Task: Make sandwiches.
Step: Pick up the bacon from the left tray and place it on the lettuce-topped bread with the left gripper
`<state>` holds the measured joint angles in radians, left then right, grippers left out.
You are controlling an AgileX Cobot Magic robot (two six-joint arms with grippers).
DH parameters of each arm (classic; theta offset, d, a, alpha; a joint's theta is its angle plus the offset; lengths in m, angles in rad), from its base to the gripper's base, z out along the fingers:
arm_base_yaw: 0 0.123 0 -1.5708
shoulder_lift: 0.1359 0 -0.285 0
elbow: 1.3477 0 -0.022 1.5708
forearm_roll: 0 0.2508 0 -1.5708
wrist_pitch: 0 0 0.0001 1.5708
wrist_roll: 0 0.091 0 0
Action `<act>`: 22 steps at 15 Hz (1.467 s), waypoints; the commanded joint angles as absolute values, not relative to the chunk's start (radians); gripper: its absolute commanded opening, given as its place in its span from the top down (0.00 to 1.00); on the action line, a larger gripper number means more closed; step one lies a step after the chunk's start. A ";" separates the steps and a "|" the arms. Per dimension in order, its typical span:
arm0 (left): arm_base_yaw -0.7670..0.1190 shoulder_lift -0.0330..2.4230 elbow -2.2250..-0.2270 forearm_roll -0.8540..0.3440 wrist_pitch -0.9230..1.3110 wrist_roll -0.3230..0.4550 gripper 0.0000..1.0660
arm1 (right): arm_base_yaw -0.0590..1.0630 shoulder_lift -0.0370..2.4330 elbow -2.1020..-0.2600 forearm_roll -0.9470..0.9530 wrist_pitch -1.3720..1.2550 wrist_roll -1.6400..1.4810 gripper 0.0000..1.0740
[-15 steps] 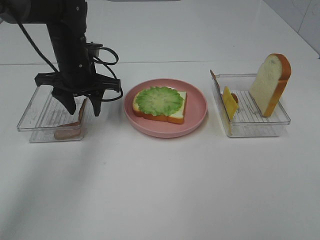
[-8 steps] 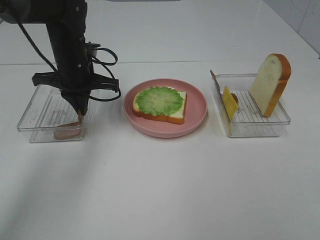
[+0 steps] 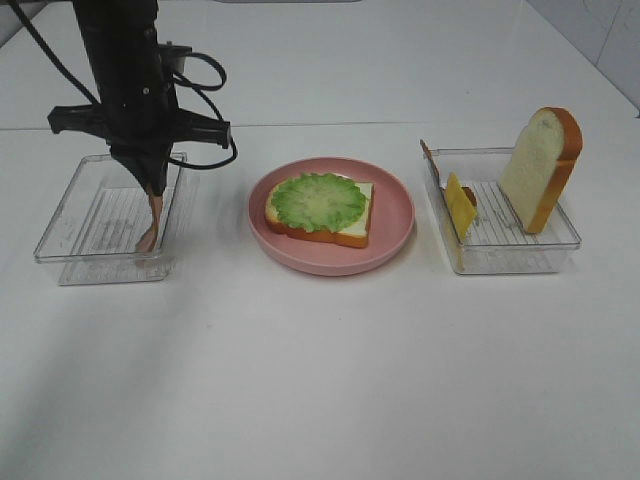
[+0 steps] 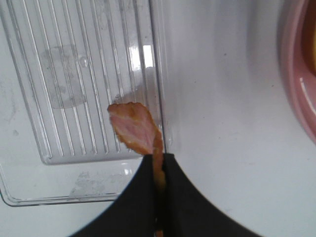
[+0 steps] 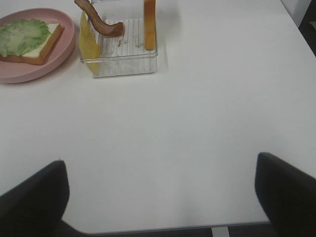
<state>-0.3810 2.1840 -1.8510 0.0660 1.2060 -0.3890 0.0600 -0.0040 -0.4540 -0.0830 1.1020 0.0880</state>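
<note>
Left fingers (image 4: 185, 202) closed on brown-pink bacon strip (image 3: 150, 222), dangling just inside right wall of left clear plastic tray (image 3: 58, 218). Lettuce-topped white bread slice (image 3: 352, 232) on pink round plate (image 3: 396, 214), centre. Right fingers (image 5: 286, 197) spread wide over open white desk (image 5: 197, 123), near right.

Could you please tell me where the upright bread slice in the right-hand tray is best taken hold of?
I would grip the bread slice near its crusted top edge, jaws across its flat faces, coming down from above. It stands on edge, rising above the tray walls, so the top is free.
</note>
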 commanded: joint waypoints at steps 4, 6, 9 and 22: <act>-0.382 2.138 -2.096 0.000 1.317 -0.371 1.00 | 0.057 -0.028 -0.451 -0.082 1.099 0.082 0.08; -0.388 2.145 -2.161 -0.101 1.263 -0.365 1.00 | 0.057 -0.028 -0.451 -0.082 1.099 0.082 0.08; -0.396 2.165 -2.161 -0.225 1.181 -0.341 1.00 | 0.057 -0.028 -0.451 -0.082 1.099 0.082 0.08; -0.436 2.410 -2.161 -0.825 0.938 -0.106 1.00 | 0.057 -0.028 -0.451 -0.082 1.099 0.082 0.08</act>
<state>-0.4310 2.4150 -2.1590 -0.8040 0.9440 -0.1070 0.0600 -0.0040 -0.4540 -0.0820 1.1020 0.0880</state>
